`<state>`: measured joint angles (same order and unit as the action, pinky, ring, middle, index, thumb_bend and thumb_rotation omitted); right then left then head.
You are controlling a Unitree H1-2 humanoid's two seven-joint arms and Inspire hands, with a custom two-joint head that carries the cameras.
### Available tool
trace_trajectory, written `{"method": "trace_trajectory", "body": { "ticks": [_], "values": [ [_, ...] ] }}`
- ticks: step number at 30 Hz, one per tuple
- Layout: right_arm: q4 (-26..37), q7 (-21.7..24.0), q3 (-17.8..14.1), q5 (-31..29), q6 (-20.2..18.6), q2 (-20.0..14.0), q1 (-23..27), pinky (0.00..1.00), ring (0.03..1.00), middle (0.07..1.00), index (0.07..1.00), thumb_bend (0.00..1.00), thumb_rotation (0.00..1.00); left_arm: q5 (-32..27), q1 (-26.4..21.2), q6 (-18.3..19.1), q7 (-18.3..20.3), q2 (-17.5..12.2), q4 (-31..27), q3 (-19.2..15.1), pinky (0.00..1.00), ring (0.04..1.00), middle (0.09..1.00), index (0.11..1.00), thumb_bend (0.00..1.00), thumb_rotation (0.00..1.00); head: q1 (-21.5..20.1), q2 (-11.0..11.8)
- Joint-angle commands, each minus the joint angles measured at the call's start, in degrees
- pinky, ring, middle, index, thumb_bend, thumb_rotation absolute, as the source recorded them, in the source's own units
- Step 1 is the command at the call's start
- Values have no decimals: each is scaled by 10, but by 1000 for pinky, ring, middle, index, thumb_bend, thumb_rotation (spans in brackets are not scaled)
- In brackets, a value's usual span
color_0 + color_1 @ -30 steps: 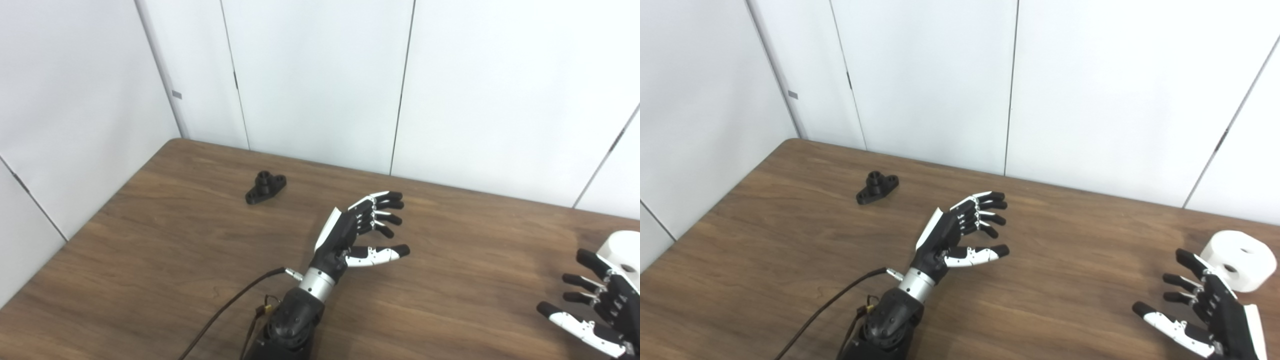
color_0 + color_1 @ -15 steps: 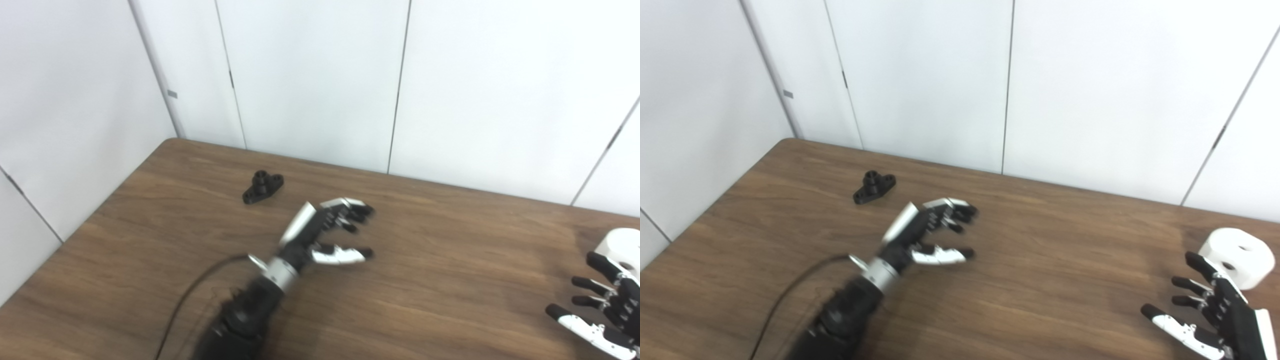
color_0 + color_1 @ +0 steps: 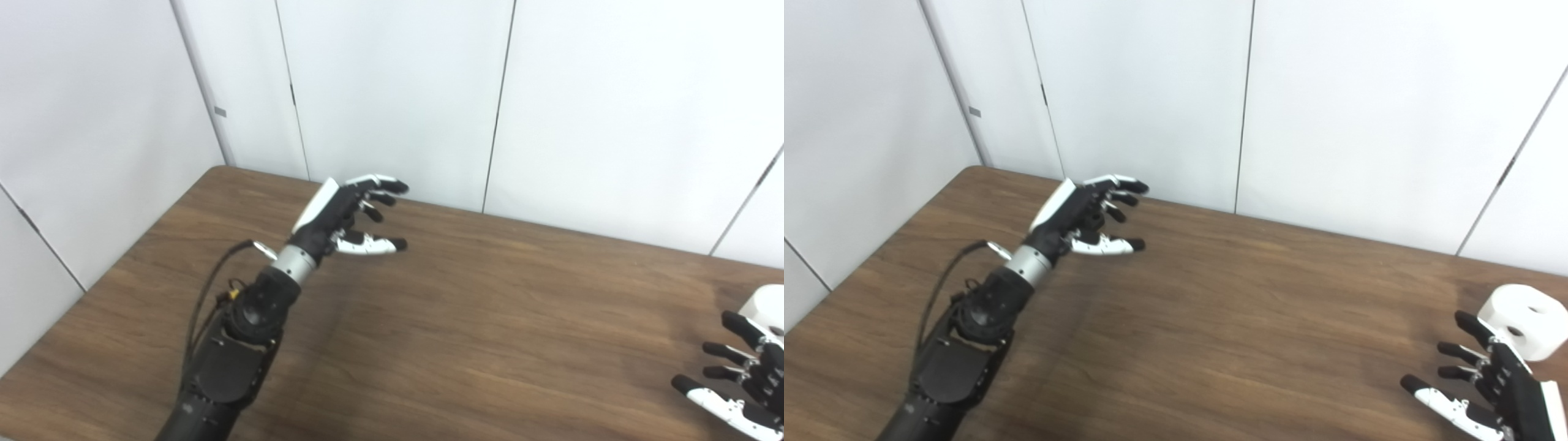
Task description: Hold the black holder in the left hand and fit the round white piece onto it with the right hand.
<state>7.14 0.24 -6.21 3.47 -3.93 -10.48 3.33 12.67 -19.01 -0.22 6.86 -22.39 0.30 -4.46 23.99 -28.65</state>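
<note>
My left hand (image 3: 343, 214) is open with fingers spread, raised over the back left of the wooden table (image 3: 490, 318). It covers the spot where the black holder lay, and the holder is hidden behind it in both views. The round white piece (image 3: 1522, 320), a thick disc with a hole in the middle, stands at the table's right edge. My right hand (image 3: 1488, 392) is open and empty just in front of the white piece, fingertips close to it and not holding it.
White wall panels stand right behind the table's far edge. A black cable (image 3: 208, 294) loops off my left forearm.
My left hand has swung from the table's middle to the back left and now hides the black holder. The right hand has hardly moved. The camera has shifted slightly.
</note>
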Motion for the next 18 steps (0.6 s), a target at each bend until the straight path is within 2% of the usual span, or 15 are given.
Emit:
{"method": "trace_trajectory", "body": {
  "ticks": [1,3,5,8,10,13,15,18],
  "values": [
    [18,2,-5,-7,11,-7,12,550,702,856,789,652,52,38,-30,7,-29,-24,-22,-10,681,817,826,740,753,0,0,0],
    [16,3,-5,-8,11,-8,13,550,703,859,788,652,52,66,-34,15,-46,-30,-19,-14,720,846,843,744,753,0,2,-1],
    [15,3,-5,-8,12,-10,13,545,701,860,789,651,59,72,-40,4,-68,-30,-5,-25,747,872,859,736,755,0,3,-1],
    [16,2,-4,-6,10,-10,12,548,704,862,791,652,67,78,-44,-13,-104,-29,18,-41,703,863,858,705,745,0,4,-1],
    [16,2,-4,-7,12,-11,12,551,708,864,792,651,67,86,-45,-10,-123,-30,27,-46,699,868,859,689,733,0,5,-2],
    [15,2,-5,-7,13,-12,11,557,709,866,796,651,71,102,-46,2,-141,-36,40,-51,768,933,910,701,744,58,5,-2],
    [18,3,-5,-9,10,-12,10,560,710,869,799,648,69,107,-47,10,-146,-39,49,-52,855,979,954,721,767,92,5,-2],
    [20,3,-6,-9,9,-13,9,558,709,867,800,648,75,122,-47,30,-155,-41,57,-51,969,998,995,751,802,135,4,-3]
  ]
}}
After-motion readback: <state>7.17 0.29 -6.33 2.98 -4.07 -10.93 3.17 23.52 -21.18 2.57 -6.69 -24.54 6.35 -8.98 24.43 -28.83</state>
